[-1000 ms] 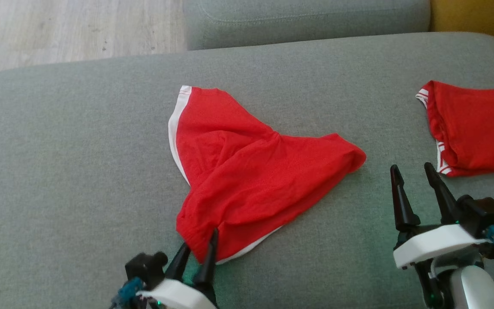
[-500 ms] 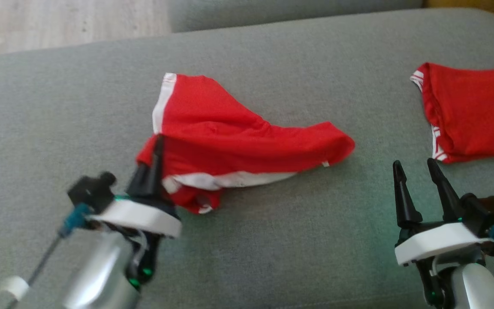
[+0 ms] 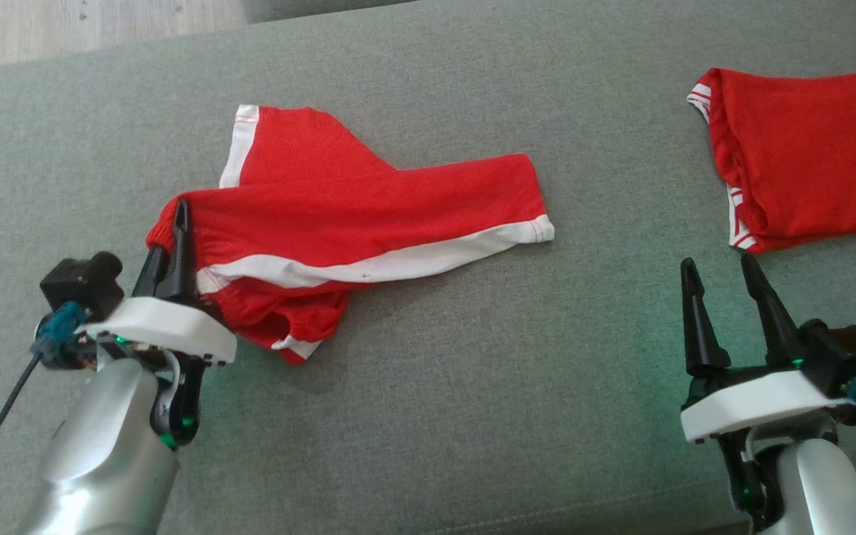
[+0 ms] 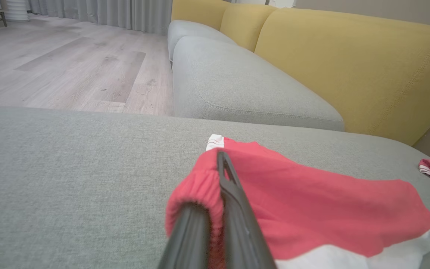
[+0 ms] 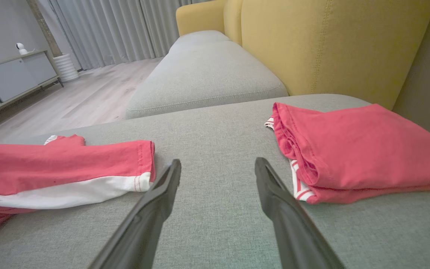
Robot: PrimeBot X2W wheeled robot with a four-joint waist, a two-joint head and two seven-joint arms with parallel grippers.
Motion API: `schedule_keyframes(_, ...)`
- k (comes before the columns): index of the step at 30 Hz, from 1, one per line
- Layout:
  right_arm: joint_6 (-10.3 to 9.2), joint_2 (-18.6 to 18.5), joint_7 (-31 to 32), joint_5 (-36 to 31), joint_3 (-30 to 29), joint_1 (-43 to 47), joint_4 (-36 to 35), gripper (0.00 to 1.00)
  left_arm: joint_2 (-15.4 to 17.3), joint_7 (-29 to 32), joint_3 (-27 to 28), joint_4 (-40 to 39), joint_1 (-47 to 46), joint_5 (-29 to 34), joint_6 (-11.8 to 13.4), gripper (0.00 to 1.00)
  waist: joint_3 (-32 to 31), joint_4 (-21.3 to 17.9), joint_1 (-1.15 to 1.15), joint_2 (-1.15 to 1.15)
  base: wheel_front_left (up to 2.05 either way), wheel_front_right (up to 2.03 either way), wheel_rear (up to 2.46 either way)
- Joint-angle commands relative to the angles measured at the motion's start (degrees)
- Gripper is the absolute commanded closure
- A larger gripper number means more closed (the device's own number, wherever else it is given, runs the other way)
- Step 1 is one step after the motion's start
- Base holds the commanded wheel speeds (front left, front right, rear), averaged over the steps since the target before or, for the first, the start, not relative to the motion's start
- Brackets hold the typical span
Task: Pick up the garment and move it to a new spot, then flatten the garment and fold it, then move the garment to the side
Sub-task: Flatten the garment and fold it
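A red garment [image 3: 368, 215] with white side stripes lies stretched across the grey cushion [image 3: 472, 386], its left end lifted. My left gripper [image 3: 175, 219] is shut on that gathered waistband end; in the left wrist view the red cloth [image 4: 312, 205] bunches around the closed fingers [image 4: 233, 198]. My right gripper [image 3: 721, 276] hovers open over bare cushion at the lower right, nothing between its fingers [image 5: 271, 186]. The garment's striped hem [image 5: 88, 190] lies left of it in the right wrist view.
A second red garment [image 3: 807, 148], folded, lies at the cushion's far right [image 5: 357, 149]. A yellow sofa backrest [image 5: 330, 45] rises behind, another grey cushion [image 4: 237, 86] continues beyond, and wooden floor [image 4: 58, 67] lies past the cushion's far left edge.
My left gripper closed on the garment's near end, then pulled it up and to the left, turning the cloth over into a long strip. The head camera tilted down. The right gripper stayed put.
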Motion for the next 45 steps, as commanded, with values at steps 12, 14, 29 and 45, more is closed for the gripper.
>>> schedule_keyframes(12,0.2,-0.3,-1.6,0.4,2.1,-1.1,-0.6,0.0,-0.7,-2.8,1.8,1.0,2.2,1.2,-1.0,0.0,-4.5,1.6,-0.01,0.0,0.0,0.0,0.0)
schedule_keyframes(14,0.2,-0.3,-1.5,0.4,2.2,-0.6,-0.5,0.0,-1.0,-3.0,1.7,0.2,4.1,1.4,-1.1,0.0,-5.7,2.3,-0.01,0.0,0.0,0.0,0.0)
schedule_keyframes(29,0.2,-0.3,-1.1,1.1,3.6,2.4,-0.1,0.0,-2.3,-3.1,-0.1,-11.0,16.8,2.4,1.2,0.0,-13.7,7.2,-0.01,0.0,0.0,0.0,0.0)
schedule_keyframes(45,0.2,-0.3,-2.3,0.8,6.6,3.3,3.1,0.0,-2.6,-2.9,0.3,-20.8,26.8,3.5,7.6,0.0,-15.8,8.1,-0.01,0.0,0.0,0.0,0.0)
